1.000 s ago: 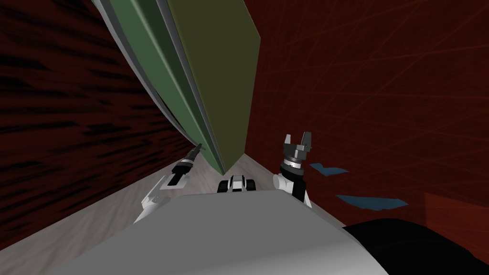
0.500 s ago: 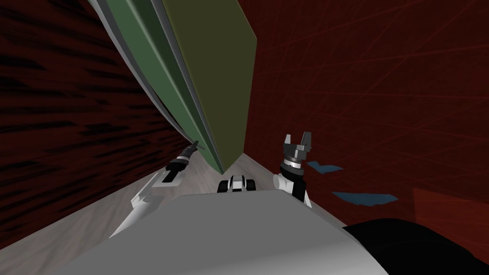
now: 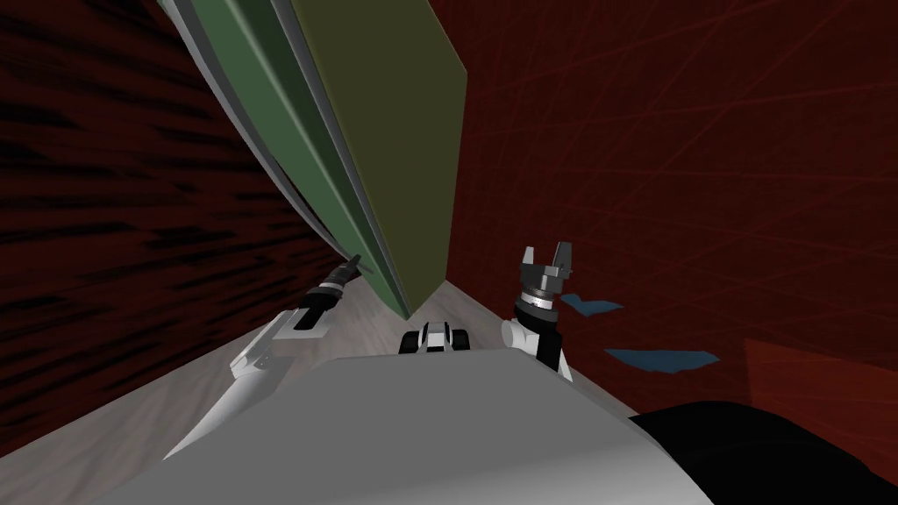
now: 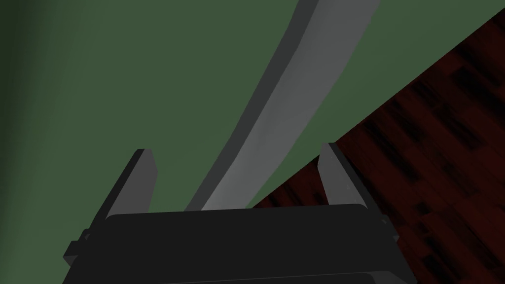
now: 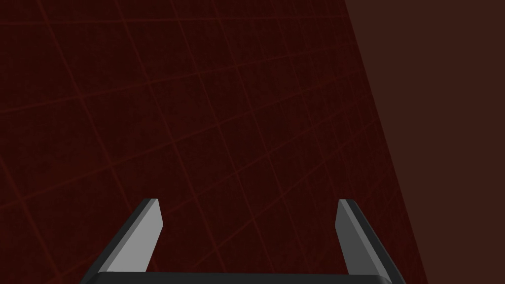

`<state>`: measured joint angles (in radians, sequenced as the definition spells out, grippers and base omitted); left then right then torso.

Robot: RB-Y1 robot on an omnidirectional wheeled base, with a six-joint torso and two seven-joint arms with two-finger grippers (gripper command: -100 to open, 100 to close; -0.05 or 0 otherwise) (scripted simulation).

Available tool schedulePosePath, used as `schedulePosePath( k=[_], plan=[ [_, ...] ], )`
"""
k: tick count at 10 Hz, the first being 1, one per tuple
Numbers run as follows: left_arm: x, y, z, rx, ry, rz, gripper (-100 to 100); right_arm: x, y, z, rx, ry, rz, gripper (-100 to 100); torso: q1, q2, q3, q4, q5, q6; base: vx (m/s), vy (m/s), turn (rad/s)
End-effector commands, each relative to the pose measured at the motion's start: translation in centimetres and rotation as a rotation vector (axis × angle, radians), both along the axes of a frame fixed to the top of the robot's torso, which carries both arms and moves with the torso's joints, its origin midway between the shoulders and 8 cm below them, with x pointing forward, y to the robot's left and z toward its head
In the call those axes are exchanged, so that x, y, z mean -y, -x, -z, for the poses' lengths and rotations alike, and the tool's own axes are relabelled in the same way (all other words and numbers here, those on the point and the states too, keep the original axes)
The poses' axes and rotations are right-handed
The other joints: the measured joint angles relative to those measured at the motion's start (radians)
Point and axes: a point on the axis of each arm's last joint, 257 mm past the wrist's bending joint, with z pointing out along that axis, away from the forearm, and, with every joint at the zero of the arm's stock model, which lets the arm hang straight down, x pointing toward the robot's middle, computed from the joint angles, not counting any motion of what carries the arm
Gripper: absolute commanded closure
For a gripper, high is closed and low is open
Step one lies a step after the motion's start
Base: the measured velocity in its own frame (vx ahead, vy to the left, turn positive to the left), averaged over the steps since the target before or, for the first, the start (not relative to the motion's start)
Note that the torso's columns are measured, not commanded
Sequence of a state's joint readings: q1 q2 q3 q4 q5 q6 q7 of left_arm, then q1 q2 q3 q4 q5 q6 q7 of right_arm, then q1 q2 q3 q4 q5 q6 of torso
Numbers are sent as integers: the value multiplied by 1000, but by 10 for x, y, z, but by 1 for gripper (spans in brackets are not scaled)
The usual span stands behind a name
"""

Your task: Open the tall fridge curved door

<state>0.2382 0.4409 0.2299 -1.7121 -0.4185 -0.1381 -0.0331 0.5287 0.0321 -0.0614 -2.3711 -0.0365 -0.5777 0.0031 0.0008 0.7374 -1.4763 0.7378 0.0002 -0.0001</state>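
The tall fridge has a green curved door (image 3: pixel 263 123) and an olive side (image 3: pixel 386 131); it rises slanted across the head view. A grey curved handle (image 4: pixel 296 98) runs down the door front. My left gripper (image 3: pixel 352 263) is at the door's lower part, open, and in its wrist view the handle passes between the two fingers (image 4: pixel 140 172) of the left gripper (image 4: pixel 235 153) without either finger pressing it. My right gripper (image 3: pixel 545 256) is held up to the right of the fridge, open and empty, as the right gripper (image 5: pixel 246 217) also shows in its wrist view.
Dark red walls (image 3: pixel 702 175) close in on both sides of the fridge. A pale floor strip (image 3: pixel 175 386) runs along the left. Two blue patches (image 3: pixel 658 357) lie low on the right, past my right arm.
My left arm has stretched out further, its gripper shifting slightly left and up along the door. The scenery in the head view has slid a little left. The right arm has held still.
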Motion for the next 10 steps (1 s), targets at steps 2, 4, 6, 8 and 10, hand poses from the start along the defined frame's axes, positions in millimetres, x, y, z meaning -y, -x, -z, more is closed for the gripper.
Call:
schedulePosePath(
  k=[2, 4, 6, 8, 10],
  plan=[
    [-3, 0, -5, 1, -1, -5, 100, 0, 0, 0, 0, 0, 0, 0, 1, -3, -2, -1, 0, 1, 26, 7, 10],
    [4, 1, -6, 2, -6, 21, 100, 0, 0, 0, 0, 0, 0, 0, 6, 6, 3, 2, 1, 2, -96, 166, -50],
    [13, 2, -8, 5, -8, 52, 100, 0, 0, 0, 0, 0, 0, 0, 13, -1, -1, 5, 0, 0, -96, 243, -39],
    [30, 4, -11, 10, -11, 114, 100, 0, 0, 0, 0, 0, 0, 0, 6, -3, -3, 4, -2, 0, -167, 261, -64],
    [39, 6, -12, 11, -11, 146, 100, 0, 0, 0, 0, 0, 0, 0, 6, -6, -5, 5, -3, 1, -150, 294, -47]
  ],
)
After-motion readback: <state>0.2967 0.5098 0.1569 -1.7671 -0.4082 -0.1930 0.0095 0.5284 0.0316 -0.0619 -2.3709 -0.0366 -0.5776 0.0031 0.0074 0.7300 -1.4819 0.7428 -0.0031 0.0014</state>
